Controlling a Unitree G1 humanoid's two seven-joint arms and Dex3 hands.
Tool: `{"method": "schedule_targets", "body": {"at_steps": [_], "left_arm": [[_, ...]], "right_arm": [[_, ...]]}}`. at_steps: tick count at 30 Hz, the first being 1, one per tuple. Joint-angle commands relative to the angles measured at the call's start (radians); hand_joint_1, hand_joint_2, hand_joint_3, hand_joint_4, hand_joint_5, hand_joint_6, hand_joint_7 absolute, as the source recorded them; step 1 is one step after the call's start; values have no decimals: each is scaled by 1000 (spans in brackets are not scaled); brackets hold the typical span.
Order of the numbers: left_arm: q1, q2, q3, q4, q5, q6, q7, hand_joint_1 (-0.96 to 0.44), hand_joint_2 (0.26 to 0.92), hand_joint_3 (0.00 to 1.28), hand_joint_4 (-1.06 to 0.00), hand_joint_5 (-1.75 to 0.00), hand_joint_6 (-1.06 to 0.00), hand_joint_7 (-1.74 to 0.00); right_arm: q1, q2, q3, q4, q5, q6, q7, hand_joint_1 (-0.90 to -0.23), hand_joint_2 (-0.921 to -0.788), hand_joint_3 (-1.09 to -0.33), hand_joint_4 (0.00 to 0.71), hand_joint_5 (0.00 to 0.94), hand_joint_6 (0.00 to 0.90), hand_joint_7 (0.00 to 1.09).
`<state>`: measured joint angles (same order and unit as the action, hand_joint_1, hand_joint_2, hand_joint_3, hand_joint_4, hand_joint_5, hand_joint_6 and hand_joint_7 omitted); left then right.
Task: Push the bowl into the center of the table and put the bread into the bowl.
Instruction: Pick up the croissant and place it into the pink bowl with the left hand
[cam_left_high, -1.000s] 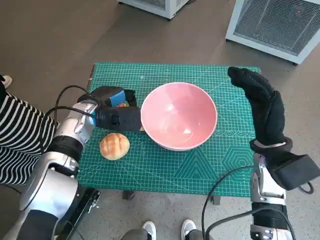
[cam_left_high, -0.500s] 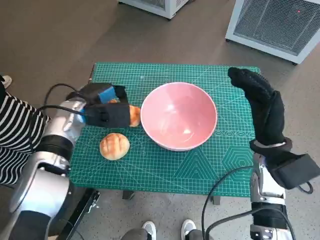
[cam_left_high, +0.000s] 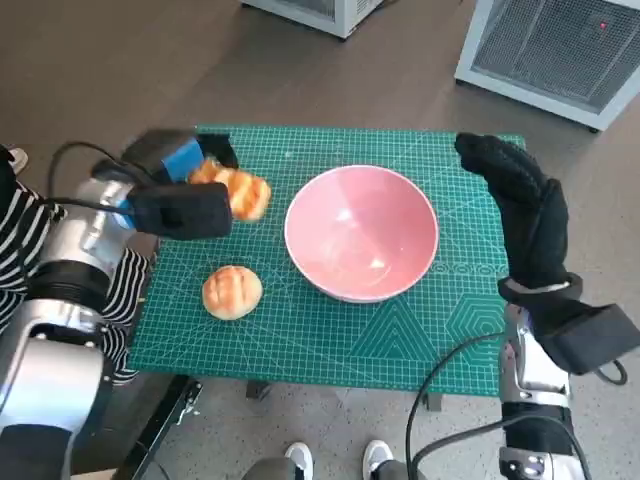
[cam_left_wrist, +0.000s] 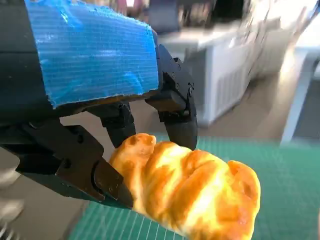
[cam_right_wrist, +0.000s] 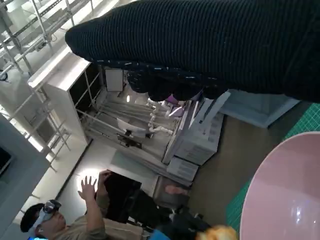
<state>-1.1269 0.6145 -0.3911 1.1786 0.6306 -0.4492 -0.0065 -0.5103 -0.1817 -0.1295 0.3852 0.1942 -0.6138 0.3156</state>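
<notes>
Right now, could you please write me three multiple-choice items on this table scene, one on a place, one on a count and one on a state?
1. Where is the round bun?
A. inside the bowl
B. on the green mat, beside the bowl on the robot's left
C. on the floor

2. How many pieces of bread show in the head view?
A. one
B. two
C. four

3. What is the left hand doing?
A. holding a long bread above the mat
B. resting flat in the bowl
C. pressing on the round bun

Answers:
1 B: the round bun lies on the green mat, apart from the pink bowl.
2 B: the bun and the long bread are all the bread seen.
3 A: the left hand has the long bread in its fingers; the right hand is raised, holding nothing.
</notes>
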Motion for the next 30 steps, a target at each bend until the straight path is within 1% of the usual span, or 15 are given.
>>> {"method": "schedule_targets", "body": {"at_steps": [1,8,14,20,24,27,30], "left_arm": [[-27,31,32,-75,-23,-46,31,1,920,22,-790,-1045,-627,-1162],[-8,28,81,-169,-61,-85,34,1,920,24,-787,-1035,-625,-1177],[20,3,109,-274,-94,-105,11,0,920,26,-787,-1048,-619,-1172],[41,-41,107,-378,-111,-102,-28,0,920,42,-768,-1081,-602,-1183],[42,-74,90,-422,-101,-95,-61,0,920,34,-769,-1073,-618,-1174],[38,-101,70,-419,-83,-98,-70,1,920,30,-762,-1062,-632,-1176],[30,-123,54,-400,-67,-107,-70,1,920,39,-749,-1067,-626,-1190]], "right_arm": [[2,8,4,22,6,4,12,-782,-921,-768,200,0,56,521],[1,9,6,26,7,3,13,-782,-921,-770,199,0,54,523],[3,8,3,25,17,3,22,-782,-921,-769,200,0,54,525],[2,5,-2,30,20,1,25,-782,-921,-767,201,1,54,527],[7,4,-5,26,17,0,21,-782,-921,-766,201,1,55,528],[11,4,-7,26,13,-5,18,-782,-921,-766,201,1,57,529],[12,3,-9,28,11,-7,16,-782,-921,-766,201,1,58,529]]}}
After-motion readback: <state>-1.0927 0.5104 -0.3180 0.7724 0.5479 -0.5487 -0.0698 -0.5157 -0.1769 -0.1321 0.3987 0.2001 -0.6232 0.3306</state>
